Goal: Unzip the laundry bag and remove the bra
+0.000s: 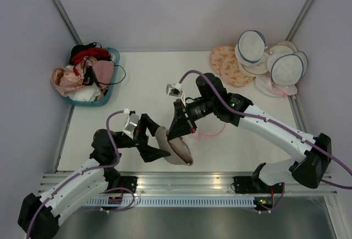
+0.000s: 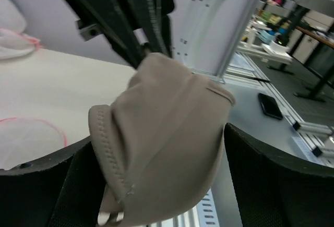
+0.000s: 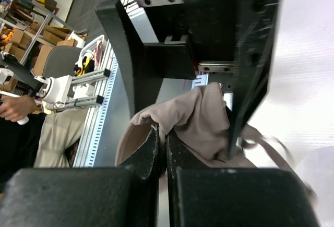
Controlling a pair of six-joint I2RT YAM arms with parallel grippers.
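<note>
Out beyond both sets of fingers lies the white surface (image 1: 154, 79). A blue basket (image 1: 88, 102) of pink, red and black bras sits far off on the left fingers' side, and a heap of round wash bags (image 1: 275, 66) far off on the right fingers' side; neither belongs to this job.

Just beside the right fingers (image 3: 163, 148), on the side away from the left ones and under that arm, sits the laundry bag (image 2: 26, 138). The left wrist view shows slack white mesh with a pink rim lying on the surface. From above only a thin pink loop peeks out beside the arm, so the zip is probably undone, though it cannot be read for sure.

The bra (image 1: 175, 148) is out of the bag, hanging near the front edge of the surface. The right fingers are pinched tight on its upper edge, so the taupe cups hang folded below them, clear of the mesh. The left fingers (image 2: 159, 141) stand spread wide, one on each side of the hanging cup without clamping it, placed, I judge, to take or steady the garment. The removal looks all but done, with only the setting down of the bra away from the bag left.
</note>
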